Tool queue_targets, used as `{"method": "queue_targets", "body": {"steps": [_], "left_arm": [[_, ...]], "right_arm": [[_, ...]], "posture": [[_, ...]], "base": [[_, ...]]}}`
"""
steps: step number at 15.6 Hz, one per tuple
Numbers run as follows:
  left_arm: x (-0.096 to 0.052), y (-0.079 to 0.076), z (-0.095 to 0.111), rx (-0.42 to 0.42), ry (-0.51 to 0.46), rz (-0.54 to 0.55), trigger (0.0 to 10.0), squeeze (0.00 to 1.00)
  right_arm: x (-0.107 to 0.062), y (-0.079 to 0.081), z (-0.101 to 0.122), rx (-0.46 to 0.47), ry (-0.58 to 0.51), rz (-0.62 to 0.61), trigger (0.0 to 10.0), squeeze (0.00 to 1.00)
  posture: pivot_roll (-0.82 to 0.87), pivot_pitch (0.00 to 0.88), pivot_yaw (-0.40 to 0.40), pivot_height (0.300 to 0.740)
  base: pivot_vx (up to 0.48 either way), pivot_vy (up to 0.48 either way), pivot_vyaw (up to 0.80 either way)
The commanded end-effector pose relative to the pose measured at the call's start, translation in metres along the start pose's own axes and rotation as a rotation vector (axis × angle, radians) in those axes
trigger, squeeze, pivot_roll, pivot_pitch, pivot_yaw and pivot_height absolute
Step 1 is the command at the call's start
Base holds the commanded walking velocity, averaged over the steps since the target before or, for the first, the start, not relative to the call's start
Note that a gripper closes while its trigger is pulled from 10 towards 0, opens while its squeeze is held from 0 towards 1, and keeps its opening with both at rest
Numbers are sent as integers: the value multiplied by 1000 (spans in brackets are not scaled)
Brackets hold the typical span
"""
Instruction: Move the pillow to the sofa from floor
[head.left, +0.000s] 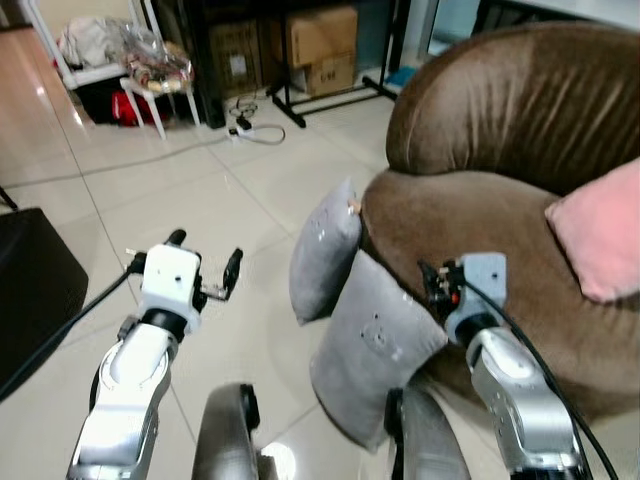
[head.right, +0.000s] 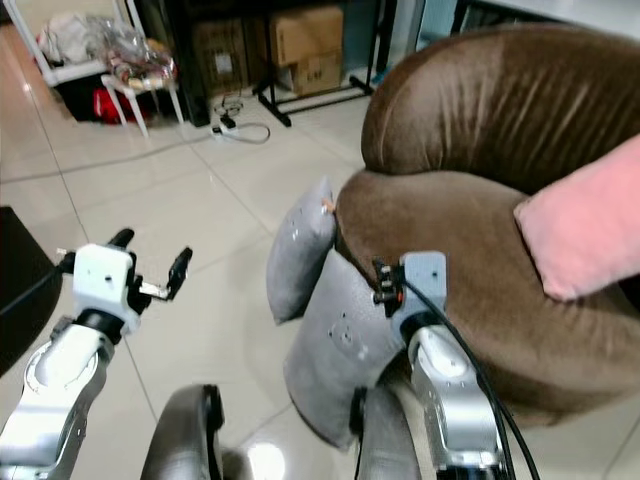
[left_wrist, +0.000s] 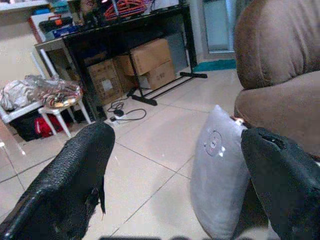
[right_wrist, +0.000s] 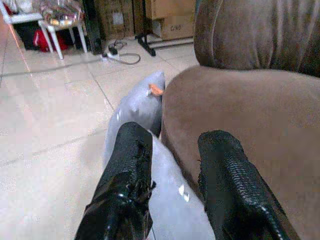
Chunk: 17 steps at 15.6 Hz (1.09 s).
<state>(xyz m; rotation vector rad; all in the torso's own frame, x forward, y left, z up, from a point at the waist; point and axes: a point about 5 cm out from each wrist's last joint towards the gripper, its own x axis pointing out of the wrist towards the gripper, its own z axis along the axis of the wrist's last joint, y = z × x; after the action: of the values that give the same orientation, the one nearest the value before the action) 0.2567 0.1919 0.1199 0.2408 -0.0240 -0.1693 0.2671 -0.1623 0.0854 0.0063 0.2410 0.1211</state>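
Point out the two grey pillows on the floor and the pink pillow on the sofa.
Far grey pillow (head.left: 325, 250), left eye view, middle of its face.
Near grey pillow (head.left: 375, 345), left eye view, centre of its front.
Pink pillow (head.right: 585, 225), right eye view, middle of its face.

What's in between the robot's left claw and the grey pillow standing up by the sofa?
Just bare floor tiles lie between the left gripper and the upright grey pillow, as the left eye view shows.

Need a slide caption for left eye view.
Both open grippers, left and right, approach two grey pillows leaning against the brown sofa.
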Motion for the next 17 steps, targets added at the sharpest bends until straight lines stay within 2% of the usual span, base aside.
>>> {"method": "queue_targets", "body": {"steps": [1, 4, 8, 12, 13, 14, 15, 17], "left_arm": [[2, 1, 0, 10, -3, -11, 10000, 0], [11, 13, -3, 43, 15, -47, 10000, 0], [5, 25, 1, 34, 19, -45, 10000, 0], [10, 28, 7, 43, 1, -63, 10000, 0], [15, 23, 14, 37, -29, -117, 10000, 0], [16, 22, 16, 33, -35, -129, 10000, 0], [15, 15, 19, 11, -45, -188, 10000, 0], [12, 10, 20, 5, -36, -250, 10000, 0]], "right_arm": [[2, -2, 2, 9, -5, 4, 10000, 0], [14, 1, -7, -19, 34, 47, 10000, 0], [18, 9, -13, -23, 52, 80, 10000, 0], [22, 15, -17, -27, 59, 104, 10000, 0], [29, 22, -16, -5, 52, 130, 10000, 545], [31, 24, -16, 6, 49, 129, 10000, 804], [40, 25, -11, 54, 22, 106, 10000, 1000], [50, 22, -10, 85, 13, 51, 10000, 1000]], "posture": [[-60, 0, 8, 513], [-50, 0, 17, 488], [-39, 0, 29, 458], [-23, 0, 24, 433], [-17, 0, 22, 433], [-15, 0, 21, 433], [-6, 8, 18, 433], [11, 28, 15, 433]], "base": [[0, 0, 0], [0, 0, 0], [0, 0, 0], [0, 0, 0], [0, 0, 0], [0, 0, 0], [0, 0, 0], [0, 0, 0]]}}
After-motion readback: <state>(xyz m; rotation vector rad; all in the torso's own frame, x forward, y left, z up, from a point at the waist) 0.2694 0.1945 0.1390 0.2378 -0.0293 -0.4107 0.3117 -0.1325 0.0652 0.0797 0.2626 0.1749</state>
